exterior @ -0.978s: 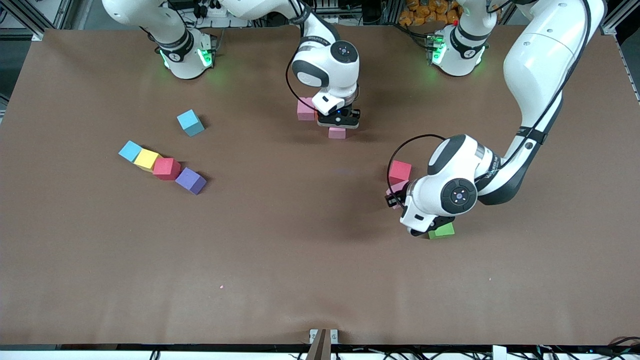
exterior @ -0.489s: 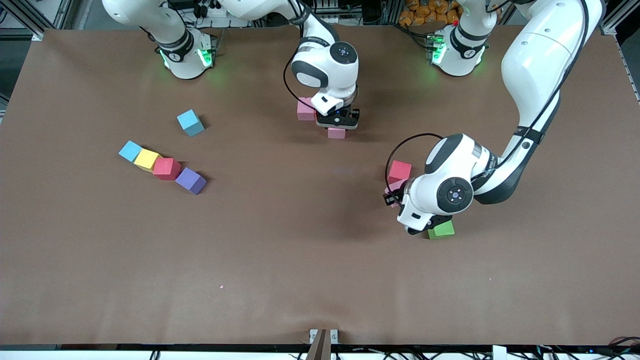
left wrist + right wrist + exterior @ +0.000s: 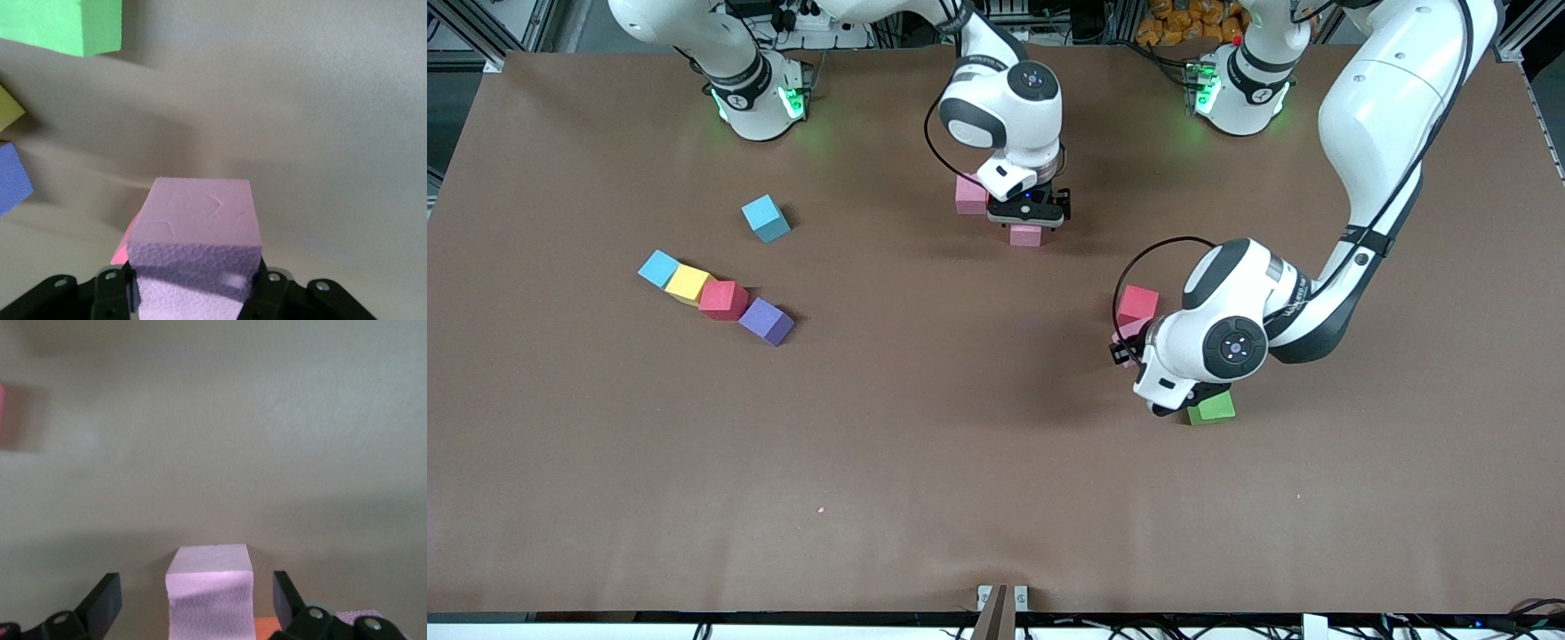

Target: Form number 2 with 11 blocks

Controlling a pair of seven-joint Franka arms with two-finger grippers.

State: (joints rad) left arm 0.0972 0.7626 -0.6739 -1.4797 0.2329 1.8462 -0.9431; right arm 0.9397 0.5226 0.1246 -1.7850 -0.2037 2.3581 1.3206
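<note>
Pinching a pink block (image 3: 193, 240), the left gripper (image 3: 1138, 351) hangs well above the table beside a red block (image 3: 1138, 304), with a green block (image 3: 1213, 408) nearer the camera. The right gripper (image 3: 1026, 213) hangs spread over another pink block (image 3: 1026, 235), a third pink block (image 3: 969, 194) just beside. No writing is readable. Bare brown table (image 3: 960, 462) lies open toward the camera edge.

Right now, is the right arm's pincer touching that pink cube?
Apart: in the right wrist view the right pincer stands open, with bare gaps either side of the pink cube.
</note>
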